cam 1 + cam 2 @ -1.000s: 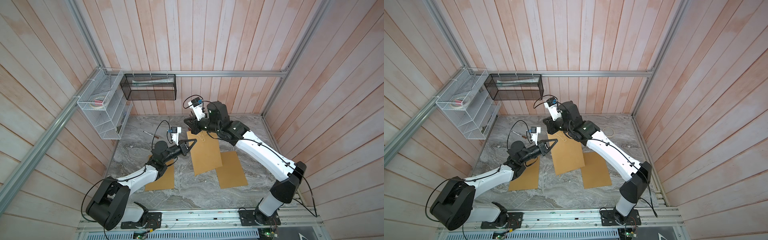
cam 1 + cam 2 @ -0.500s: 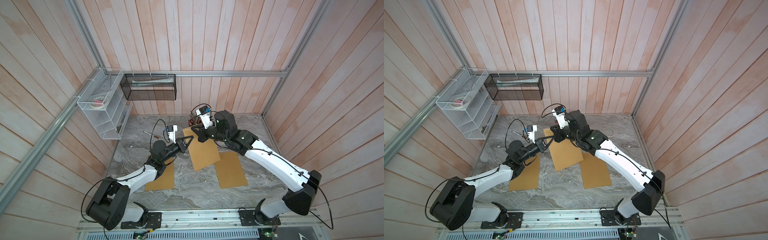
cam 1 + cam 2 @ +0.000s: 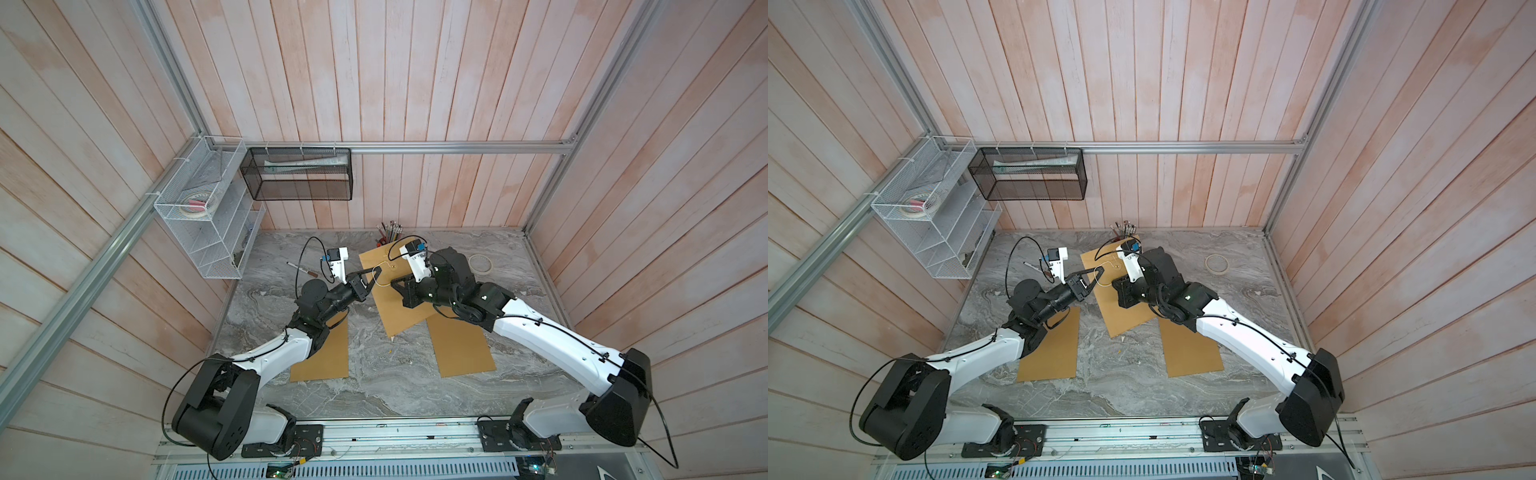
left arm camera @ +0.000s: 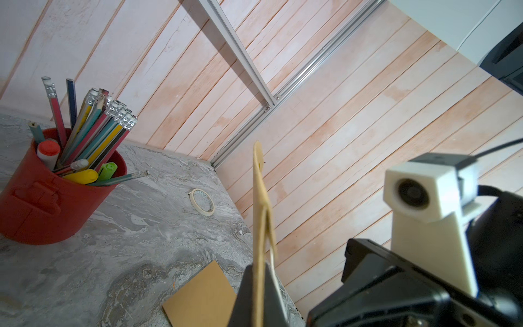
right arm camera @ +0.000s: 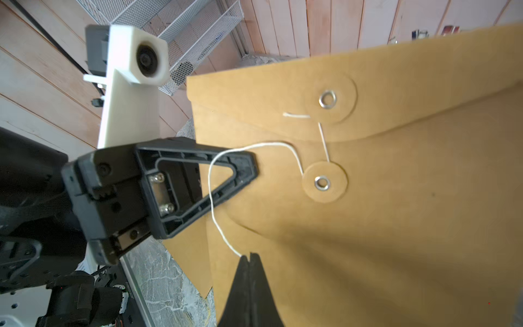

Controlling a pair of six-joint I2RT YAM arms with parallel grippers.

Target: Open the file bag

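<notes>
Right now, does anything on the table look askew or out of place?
Yes. The middle file bag sits crooked and partly lifted, its edge pinched by the left end effector. Its string is unwound and trails to the right end effector. Small scraps lie near its corner.

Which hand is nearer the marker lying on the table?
Left. The left hand grips the file bag by its edge, the marker lying apart on its outer side; the right hand pinches the string over the bag, farther off.
</notes>
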